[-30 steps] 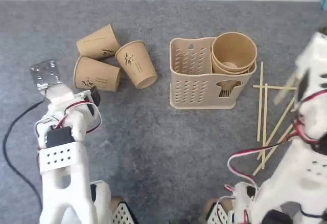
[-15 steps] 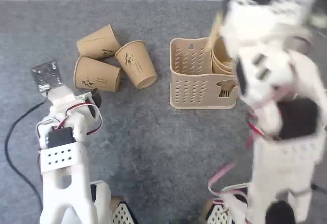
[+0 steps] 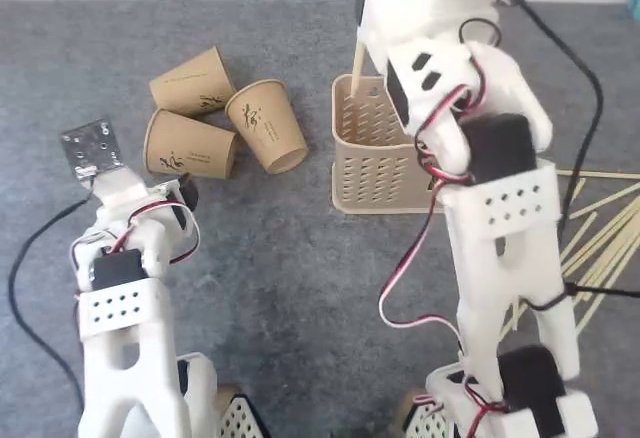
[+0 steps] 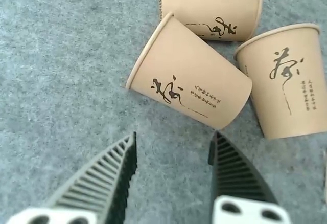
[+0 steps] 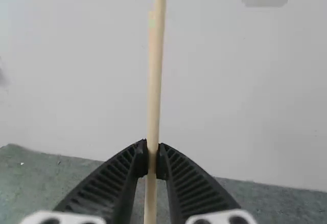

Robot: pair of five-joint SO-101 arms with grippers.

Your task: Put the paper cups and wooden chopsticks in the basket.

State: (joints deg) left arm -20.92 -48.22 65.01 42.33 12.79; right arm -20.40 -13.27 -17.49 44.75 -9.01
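Three paper cups lie on their sides on the grey carpet: one [image 3: 192, 81] at the back, one [image 3: 190, 145] nearest my left arm, one [image 3: 267, 125] toward the basket. My left gripper [image 4: 172, 142] hovers open just short of the nearest cup [image 4: 191, 88], with nothing between its fingers. The beige slotted basket [image 3: 375, 158] stands mid-table. My right arm is raised over it and hides its right compartment. My right gripper [image 5: 153, 155] is shut on two wooden chopsticks [image 5: 156, 55], held upright; their lower ends hang at the basket's back left corner.
Several loose chopsticks [image 3: 600, 223] lie on the carpet to the right of the basket, partly behind the right arm. Open carpet lies between the two arm bases. A black cable [image 3: 20, 288] runs along the left edge.
My right arm has swung from the right side of the table up and over the basket, carrying the chopsticks. The left arm and the three cups have stayed put.
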